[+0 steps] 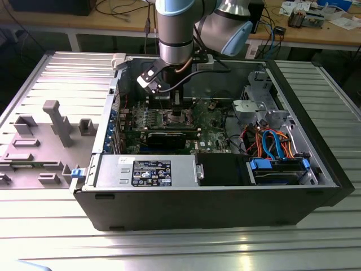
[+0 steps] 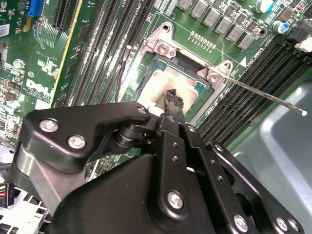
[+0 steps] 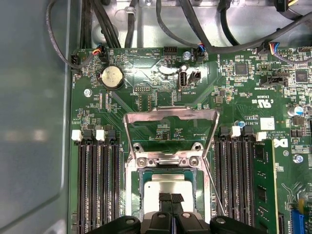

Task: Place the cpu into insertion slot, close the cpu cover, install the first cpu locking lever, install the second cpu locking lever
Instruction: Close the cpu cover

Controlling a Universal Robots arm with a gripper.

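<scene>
Black fingertips of the gripper (image 3: 171,198) are pressed together with nothing between them, at the dull silver top of the cpu (image 3: 168,185) (touching it or just above, I cannot tell). The cpu lies flat inside the insertion slot (image 3: 132,195). Just beyond, the cpu cover (image 3: 146,115) is swung open off the slot, hinged at its far edge, and green motherboard (image 3: 146,92) shows through its square opening. A thin locking lever (image 2: 263,96) juts free from one slot corner. Farther out, in the exterior view, the arm reaches down into the open computer case (image 1: 225,212).
</scene>
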